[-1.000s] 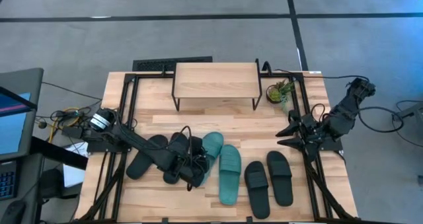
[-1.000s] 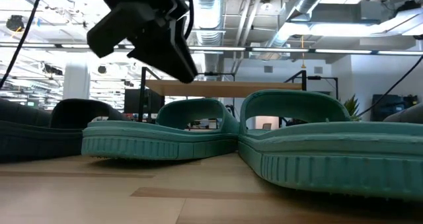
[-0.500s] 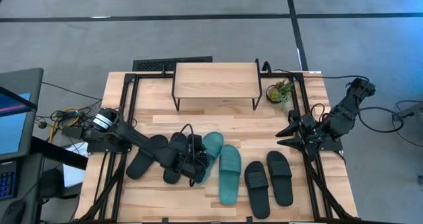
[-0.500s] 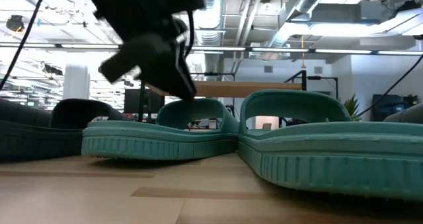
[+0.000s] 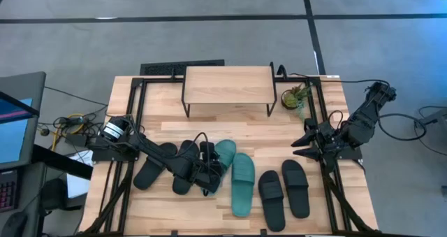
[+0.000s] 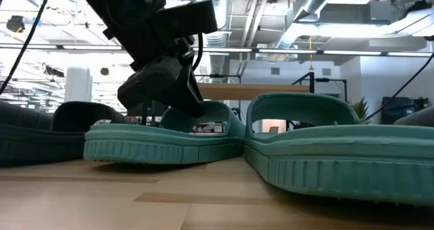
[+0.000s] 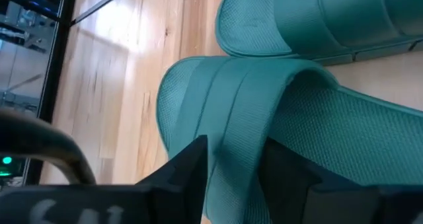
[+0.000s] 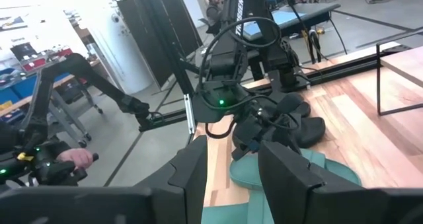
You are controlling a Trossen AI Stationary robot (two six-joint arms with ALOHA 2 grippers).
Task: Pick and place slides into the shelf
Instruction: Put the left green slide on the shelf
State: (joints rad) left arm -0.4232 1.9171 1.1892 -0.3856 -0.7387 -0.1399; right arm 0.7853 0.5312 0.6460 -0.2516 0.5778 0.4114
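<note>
nothing shelved yet: shelf [image 5: 228,84] bare, all six slides on the bench [image 5: 335,216]. left hand [image 5: 210,168] open astride the teal slide [image 7: 264,112] strap, not clamped. right hand [image 5: 302,143] open, empty, parked at bench edge.

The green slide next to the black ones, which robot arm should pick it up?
The left arm, most likely. Its left gripper is already down on that teal slide, one finger on each side of its strap. The right gripper waits at the table's right edge, much farther away.
</note>
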